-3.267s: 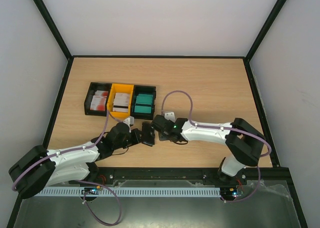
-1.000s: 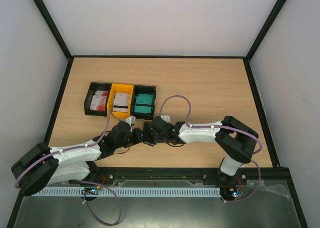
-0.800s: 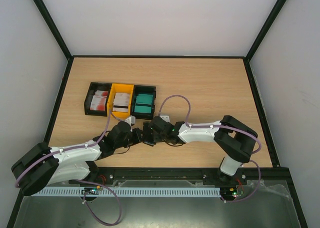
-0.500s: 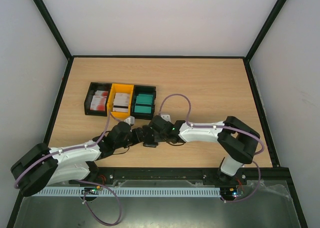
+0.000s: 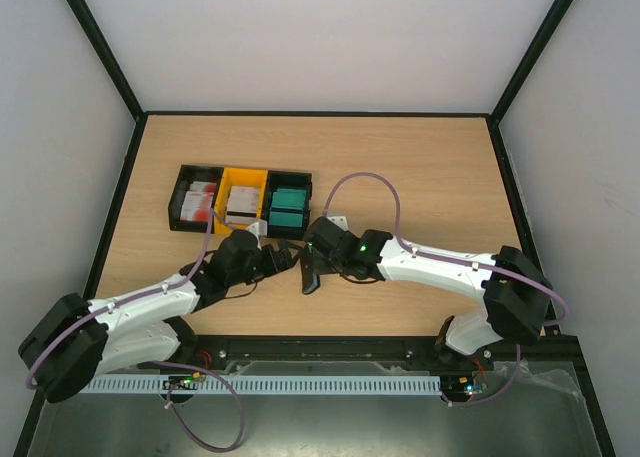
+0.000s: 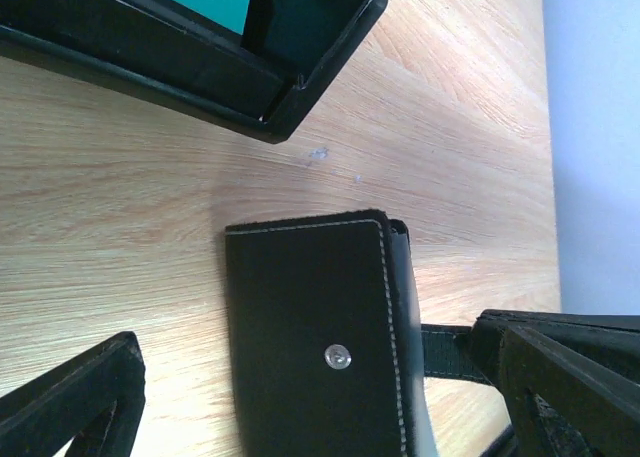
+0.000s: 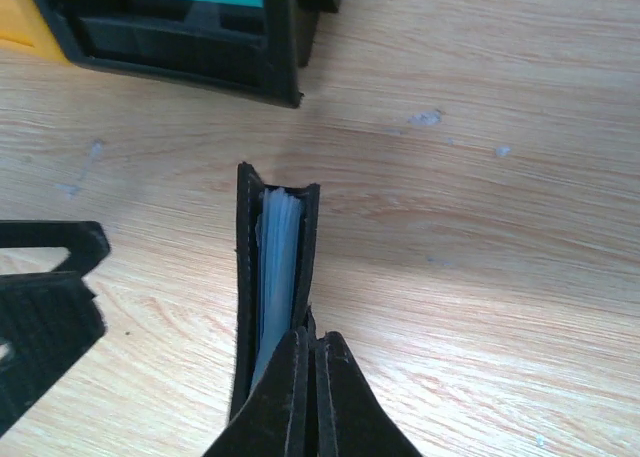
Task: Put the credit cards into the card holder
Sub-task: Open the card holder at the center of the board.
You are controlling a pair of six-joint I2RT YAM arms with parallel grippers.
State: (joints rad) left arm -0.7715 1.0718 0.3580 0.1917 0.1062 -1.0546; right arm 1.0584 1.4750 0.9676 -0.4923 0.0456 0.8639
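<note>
The card holder (image 5: 309,279), a black wallet with a silver snap (image 6: 338,356), is held on edge near the table's front middle. Clear sleeves (image 7: 278,267) show between its covers. My right gripper (image 7: 312,339) is shut on a thin black flap at the holder's edge. My left gripper (image 6: 310,362) is open, one finger on each side of the holder's face (image 6: 310,307) and neither touching it. The credit cards lie in the bins: teal (image 5: 289,207), white with a dark stripe (image 5: 241,203), and red-and-white (image 5: 200,201).
Three joined bins, black (image 5: 183,205), yellow (image 5: 243,177) and black (image 5: 305,189), stand just behind the grippers. The teal bin's corner (image 6: 330,67) is close above the holder. A black frame (image 5: 320,114) borders the table at the back and sides.
My left gripper has opened and let go of the holder. The right gripper has shut on the holder, and the holder now stands edge-on. The right arm's elbow has swung out to the right.
</note>
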